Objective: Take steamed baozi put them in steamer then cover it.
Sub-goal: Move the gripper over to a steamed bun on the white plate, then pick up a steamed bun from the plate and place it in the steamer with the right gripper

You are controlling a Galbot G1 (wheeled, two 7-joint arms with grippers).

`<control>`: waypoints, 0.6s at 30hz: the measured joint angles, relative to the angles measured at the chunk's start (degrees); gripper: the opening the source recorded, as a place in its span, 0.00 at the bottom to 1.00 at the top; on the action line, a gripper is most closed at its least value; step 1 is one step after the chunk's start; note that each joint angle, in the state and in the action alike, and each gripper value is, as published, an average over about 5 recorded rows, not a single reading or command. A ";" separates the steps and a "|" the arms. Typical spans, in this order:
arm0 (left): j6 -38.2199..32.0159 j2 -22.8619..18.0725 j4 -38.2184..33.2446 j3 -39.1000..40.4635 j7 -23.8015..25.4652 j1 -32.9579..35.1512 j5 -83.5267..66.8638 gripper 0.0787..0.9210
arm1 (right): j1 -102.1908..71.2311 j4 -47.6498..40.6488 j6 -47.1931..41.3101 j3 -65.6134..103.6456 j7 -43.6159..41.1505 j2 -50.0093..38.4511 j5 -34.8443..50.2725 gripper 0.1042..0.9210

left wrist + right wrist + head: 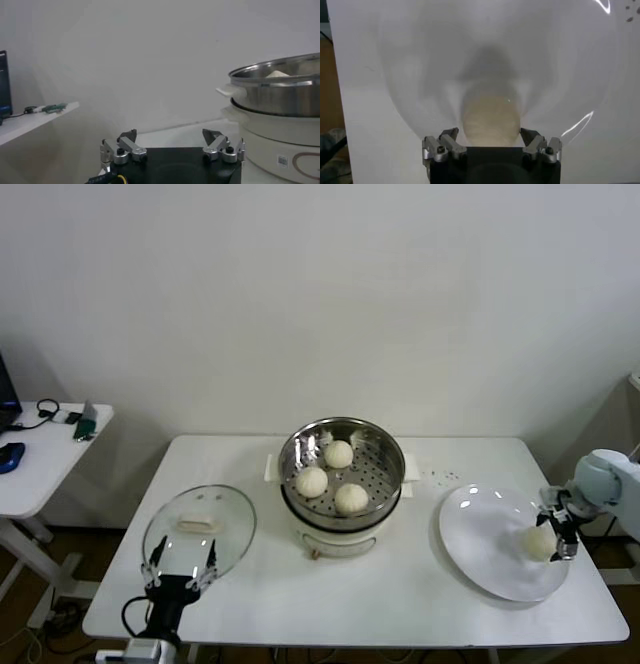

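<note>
Last pick in hand: right tool (556, 534) spread around the fourth small pale cream dough bun (491, 119) on the flat white plate (480, 529), bun between its jaws; next, pinch, lift, carry to the shiny steel steamer basket (385, 474) (left tool (182, 568) spread, idle).

Four buns in all: three sit in the steamer (341, 474), at (339, 453), (311, 481) and (351, 498), and one (541, 542) is on the plate (480, 534). One steamer, one plate, one glass lid (199, 531), two tables: the main one (400, 594) and a side one (45, 459).
</note>
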 measured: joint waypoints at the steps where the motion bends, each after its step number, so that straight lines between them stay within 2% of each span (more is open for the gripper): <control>1: 0.00 0.00 0.00 0.00 -0.01 0.02 0.01 0.88 | -0.25 -0.30 0.06 0.29 -0.03 0.16 -0.17 0.88; 4: 0.00 0.00 0.00 0.00 -0.01 0.09 0.04 0.88 | -0.74 -1.07 0.17 0.91 -0.23 0.64 -0.43 0.87; 11: -0.07 -0.11 -0.03 -0.05 -0.02 0.40 0.18 0.88 | -0.83 -1.90 0.06 1.08 -0.91 1.68 0.37 0.77; 18: 0.02 -0.12 -0.08 -0.15 -0.04 0.00 0.11 0.88 | 0.80 -2.33 -0.21 -0.48 -1.43 2.30 2.11 0.73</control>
